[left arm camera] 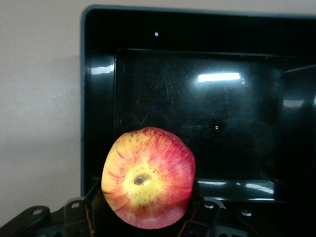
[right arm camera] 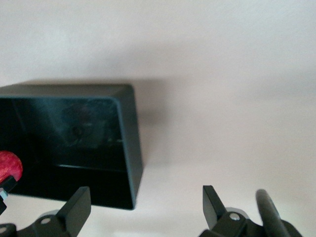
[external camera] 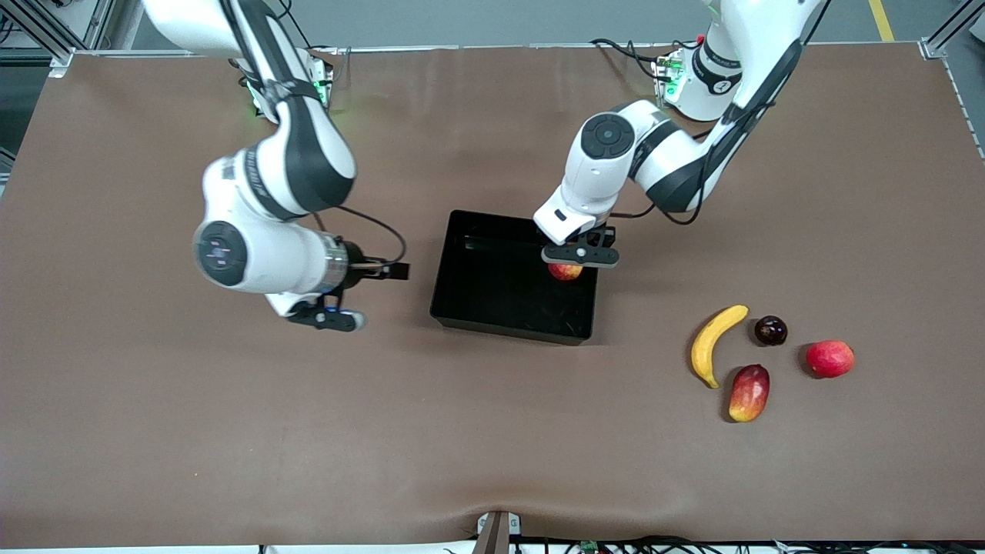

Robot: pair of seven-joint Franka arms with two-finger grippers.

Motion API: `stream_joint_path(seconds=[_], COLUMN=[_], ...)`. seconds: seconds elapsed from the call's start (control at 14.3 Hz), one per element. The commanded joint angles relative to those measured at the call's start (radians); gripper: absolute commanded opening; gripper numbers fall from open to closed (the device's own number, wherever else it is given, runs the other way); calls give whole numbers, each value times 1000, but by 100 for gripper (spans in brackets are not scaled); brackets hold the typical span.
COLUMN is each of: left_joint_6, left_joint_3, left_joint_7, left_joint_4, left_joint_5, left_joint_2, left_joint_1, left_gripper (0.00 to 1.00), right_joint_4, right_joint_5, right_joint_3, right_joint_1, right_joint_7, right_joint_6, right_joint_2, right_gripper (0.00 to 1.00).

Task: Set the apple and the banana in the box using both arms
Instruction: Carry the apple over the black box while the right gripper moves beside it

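On the brown table (external camera: 192,431), wide bare surface surrounds the glossy black rectangular open-top box (external camera: 454,265) at centre. Over the box's wall toward the left arm's end, the left gripper (external camera: 579,256) is clamped on the small round red apple (external camera: 565,271), held above the box floor. Over bare table beside the box, the right gripper (external camera: 327,317) moves, fingers (right arm camera: 74,210) spread apart. Toward the left arm's end, well apart from the box, lies the curved yellow banana (external camera: 714,343).
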Motion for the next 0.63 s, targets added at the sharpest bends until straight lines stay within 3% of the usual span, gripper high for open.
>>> stream_joint_path(seconds=[0.0, 0.28, 0.56], left_joint_6=[54, 80, 80], left_joint_3=[-2, -1, 1], left_joint_7=[-9, -9, -67], left_joint_4=[12, 15, 31], left_joint_5=[69, 109, 112], left_joint_2=[64, 119, 168], left_joint_1=[-3, -16, -42], left_gripper=[0, 0, 0], right_joint_4=[121, 205, 267], right_joint_5=[-112, -129, -152], right_joint_3=[-42, -57, -143], right_joint_1=[-3, -104, -110], right_joint_7=[-10, -1, -1], right_joint_6=[-106, -245, -311], right_joint_2=[12, 10, 10], right_gripper=[100, 100, 100])
